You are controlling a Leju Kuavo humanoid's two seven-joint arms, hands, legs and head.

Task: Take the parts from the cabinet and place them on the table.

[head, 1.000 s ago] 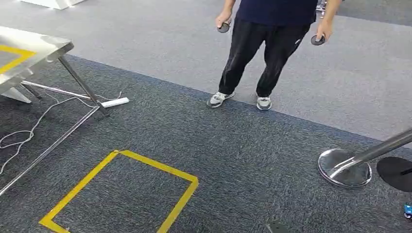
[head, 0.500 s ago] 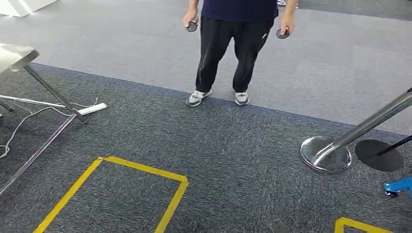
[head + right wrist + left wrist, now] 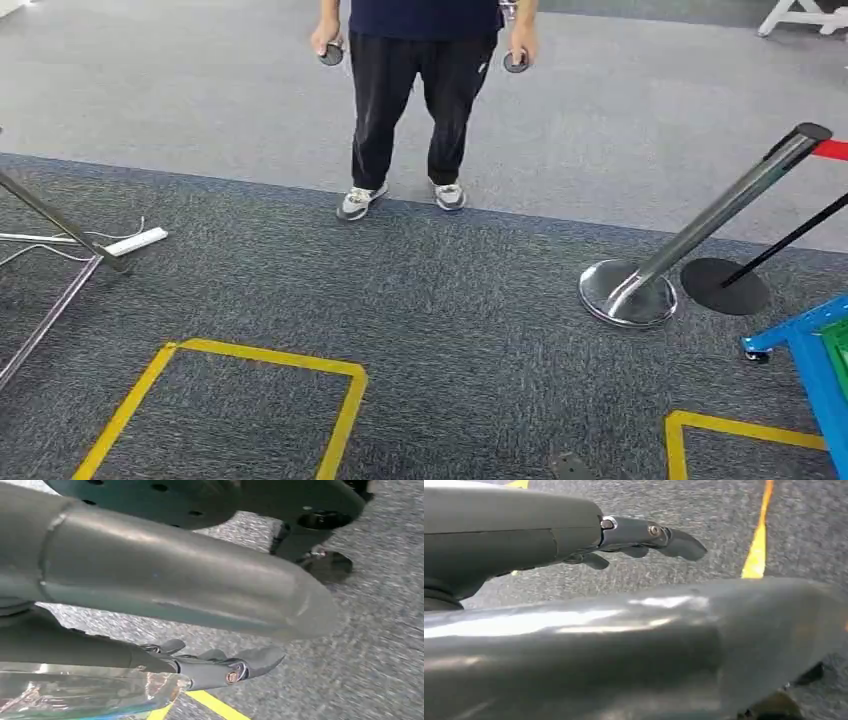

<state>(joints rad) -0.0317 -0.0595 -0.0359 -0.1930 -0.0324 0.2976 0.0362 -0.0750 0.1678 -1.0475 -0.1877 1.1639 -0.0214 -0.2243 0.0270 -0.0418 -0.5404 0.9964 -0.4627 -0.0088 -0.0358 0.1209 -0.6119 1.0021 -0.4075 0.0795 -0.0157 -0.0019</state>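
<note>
Head view looks at carpet [image 3: 480, 290] and a person [image 3: 420, 100]. Left hand [image 3: 644, 537] holds nothing; right hand [image 3: 220, 667] holds nothing either.

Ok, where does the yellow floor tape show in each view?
Head view: yellow floor tape outlines a square at lower left, with another corner at lower right.
Left wrist view: a strip on the floor past the left fingers.
Right wrist view: a strip close by the right fingers.
Shared landmark: the dark grey carpet.
</note>
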